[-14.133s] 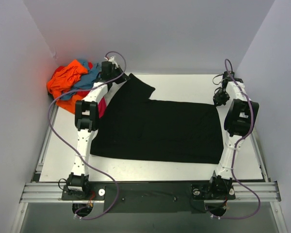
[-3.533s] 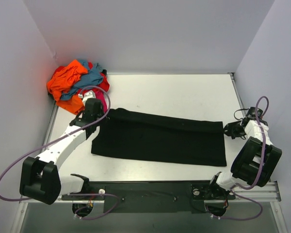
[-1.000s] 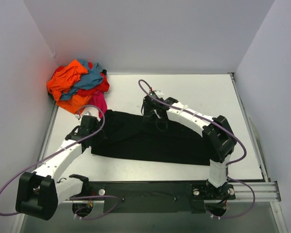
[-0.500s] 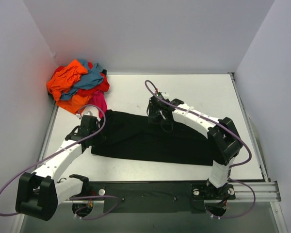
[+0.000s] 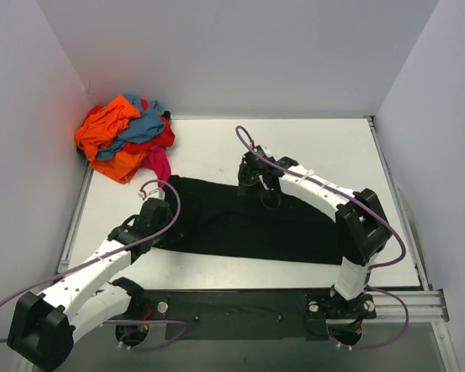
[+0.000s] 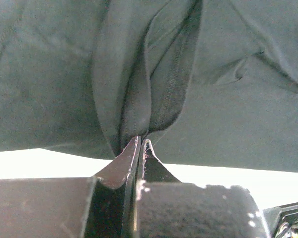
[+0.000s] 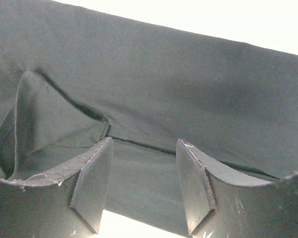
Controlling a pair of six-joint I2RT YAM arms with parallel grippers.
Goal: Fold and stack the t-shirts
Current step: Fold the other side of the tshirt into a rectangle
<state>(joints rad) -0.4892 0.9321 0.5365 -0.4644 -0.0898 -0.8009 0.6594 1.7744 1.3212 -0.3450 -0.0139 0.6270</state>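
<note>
A black t-shirt (image 5: 283,231) lies folded into a long band across the middle of the table. My left gripper (image 5: 156,212) is at the band's left end. In the left wrist view it (image 6: 140,142) is shut on a pinched fold of the black cloth (image 6: 228,114). My right gripper (image 5: 253,184) is over the band's far edge near its middle. In the right wrist view it (image 7: 145,143) is open and empty, its jaws straddling a seam of the black cloth (image 7: 188,74). A pile of unfolded shirts (image 5: 122,136) in orange, blue, red and pink sits at the far left corner.
White walls close in the table on the left, back and right. Bare table top (image 5: 318,151) shows behind the black shirt and a strip in front of it. The metal rail (image 5: 240,304) with both arm bases runs along the near edge.
Since a second ago my left gripper has drawn nearer and slightly right with the shirt's left end. My right gripper has shifted a little right along the far edge. Earlier the shirt lay folded only in half lengthwise.
</note>
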